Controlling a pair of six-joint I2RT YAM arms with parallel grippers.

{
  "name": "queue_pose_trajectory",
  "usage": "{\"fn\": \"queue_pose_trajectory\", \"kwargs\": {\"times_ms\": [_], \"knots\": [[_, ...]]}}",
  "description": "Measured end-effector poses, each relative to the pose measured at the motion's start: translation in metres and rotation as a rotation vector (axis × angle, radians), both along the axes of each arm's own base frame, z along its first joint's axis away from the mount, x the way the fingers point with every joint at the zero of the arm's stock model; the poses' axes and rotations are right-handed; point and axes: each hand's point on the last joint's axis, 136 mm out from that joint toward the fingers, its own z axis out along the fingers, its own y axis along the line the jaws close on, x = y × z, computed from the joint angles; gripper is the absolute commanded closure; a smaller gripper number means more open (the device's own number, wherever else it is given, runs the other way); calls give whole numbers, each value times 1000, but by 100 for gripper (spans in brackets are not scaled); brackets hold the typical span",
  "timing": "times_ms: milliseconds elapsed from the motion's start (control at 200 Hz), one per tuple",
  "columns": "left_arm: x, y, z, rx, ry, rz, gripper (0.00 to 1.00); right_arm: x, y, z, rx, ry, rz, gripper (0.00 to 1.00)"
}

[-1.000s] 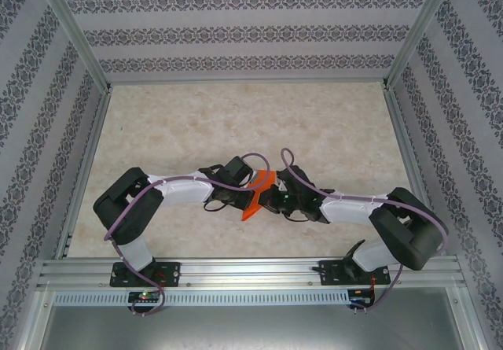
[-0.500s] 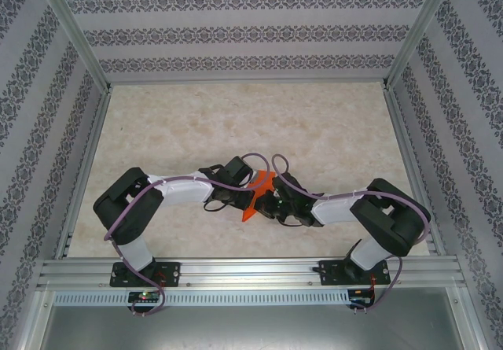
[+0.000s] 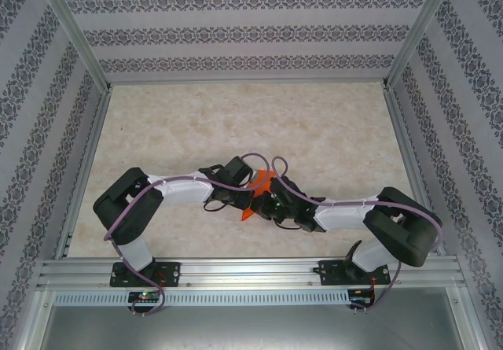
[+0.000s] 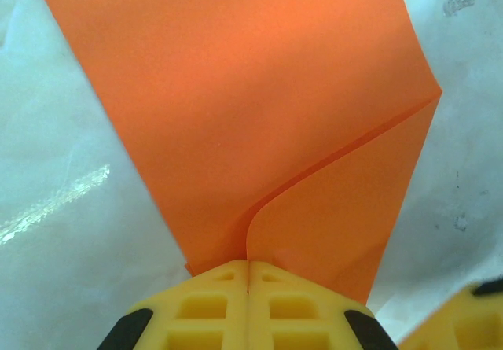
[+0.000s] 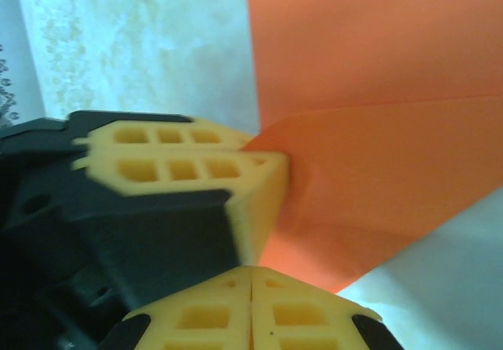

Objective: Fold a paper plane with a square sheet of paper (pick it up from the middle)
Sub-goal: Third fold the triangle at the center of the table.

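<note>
Tear risk if you pull: left gripper [image 4: 248,267] pinches the sheet [image 4: 251,114], right gripper [image 5: 251,275] pressed shut at its edge.

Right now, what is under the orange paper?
Bare pale tabletop shows around the orange paper, which the left gripper pinches shut. The patch directly beneath it is covered, so I cannot tell.

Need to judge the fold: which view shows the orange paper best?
Left wrist: the orange paper spreads large there, both layers and the curved fold running into the shut left gripper. Right wrist shows part of it, partly behind the left gripper's fingers. Top external gives a small, mostly covered patch.
</note>
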Motion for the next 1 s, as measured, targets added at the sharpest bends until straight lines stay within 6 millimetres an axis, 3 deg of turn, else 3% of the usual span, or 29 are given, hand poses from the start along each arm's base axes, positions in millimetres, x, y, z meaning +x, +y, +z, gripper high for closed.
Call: {"fn": "queue_pose_trajectory", "kwargs": {"times_ms": [679, 1004], "knots": [[0, 0, 0, 0, 1, 0, 100, -7, -3, -30, -78, 66, -30, 94], [0, 0, 0, 0, 0, 0, 100, -12, -1, -19, -90, 37, -12, 92]]}}
